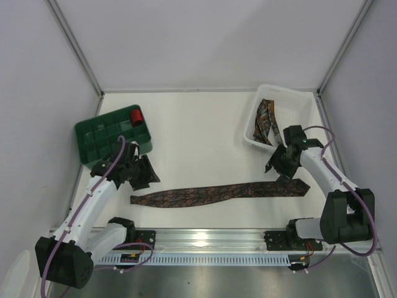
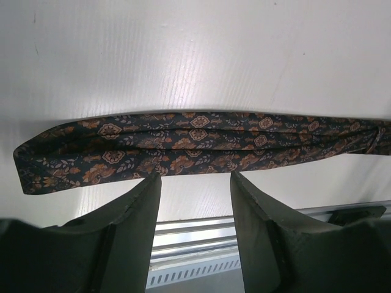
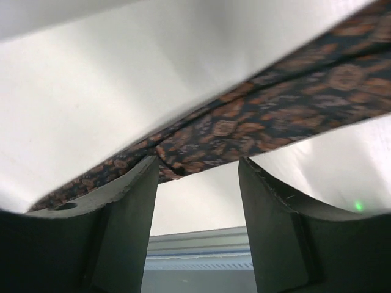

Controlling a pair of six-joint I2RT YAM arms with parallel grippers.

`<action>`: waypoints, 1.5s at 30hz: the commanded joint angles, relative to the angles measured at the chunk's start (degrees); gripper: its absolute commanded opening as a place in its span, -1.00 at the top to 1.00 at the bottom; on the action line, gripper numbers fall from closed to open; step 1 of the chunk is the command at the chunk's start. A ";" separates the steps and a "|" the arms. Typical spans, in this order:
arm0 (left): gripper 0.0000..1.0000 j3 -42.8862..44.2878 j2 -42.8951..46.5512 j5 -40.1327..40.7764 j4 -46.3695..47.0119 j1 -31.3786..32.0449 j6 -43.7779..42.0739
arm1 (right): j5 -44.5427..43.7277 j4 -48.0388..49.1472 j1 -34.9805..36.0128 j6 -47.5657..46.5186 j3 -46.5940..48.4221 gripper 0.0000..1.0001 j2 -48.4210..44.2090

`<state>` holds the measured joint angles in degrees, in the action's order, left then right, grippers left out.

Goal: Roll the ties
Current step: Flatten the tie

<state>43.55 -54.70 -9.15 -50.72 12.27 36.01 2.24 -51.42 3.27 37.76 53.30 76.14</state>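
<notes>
Left fingers (image 2: 134, 213) stand parted, released, with only bare worktop (image 2: 195, 55) and a strip of the metal rail (image 2: 189, 235) showing in the gap between them. Nothing is gripped. Just beyond their tips lies the tie (image 2: 183, 143), stretched crosswise to the fingers; its near edge meets both tips in the wrist view, but I cannot tell whether they touch the cloth. The tie's blunt end sits off to the left of these fingers.

Right fingers (image 3: 131, 207) are likewise spread and hold nothing. The same tie passes beyond their tips on a slant, low at the left finger and rising past the right one. A small fold in the cloth sits right at the tip of the left finger; contact there cannot be judged.

From above, the tie lies flat on the worktop with its long axis running from the left fingers to the right fingers, roughly along the rail. Its pointed end reaches just past the right fingers, toward the right arm's side, and it narrows part-way along.

Behind the right fingers a white basket (image 1: 298, 102) holds a second tie (image 1: 268, 119), bunched up. Behind the left fingers stands a green tray (image 1: 93, 139) with a small red roll (image 1: 136, 116) in its far corner.
</notes>
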 commanded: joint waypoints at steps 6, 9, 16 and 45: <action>-0.10 3.47 0.55 -1.66 -3.07 -0.85 0.38 | 2.53 11.68 3.59 5.39 -9.26 -0.14 3.22; -0.10 3.21 0.82 -3.68 -3.07 -0.85 0.38 | -0.38 13.97 -0.08 5.48 -12.51 -0.12 4.45; -0.07 1.19 2.05 -8.70 -1.75 -0.85 1.34 | -7.69 10.02 -12.14 0.56 -13.05 -0.08 2.18; 0.99 -6.02 -12.00 4.50 1.67 -2.51 2.23 | 21.93 12.05 26.25 -1.37 7.78 -0.14 6.82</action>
<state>37.36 -64.38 -8.34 -50.37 11.49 38.59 21.08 -40.32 25.96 35.59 57.78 81.69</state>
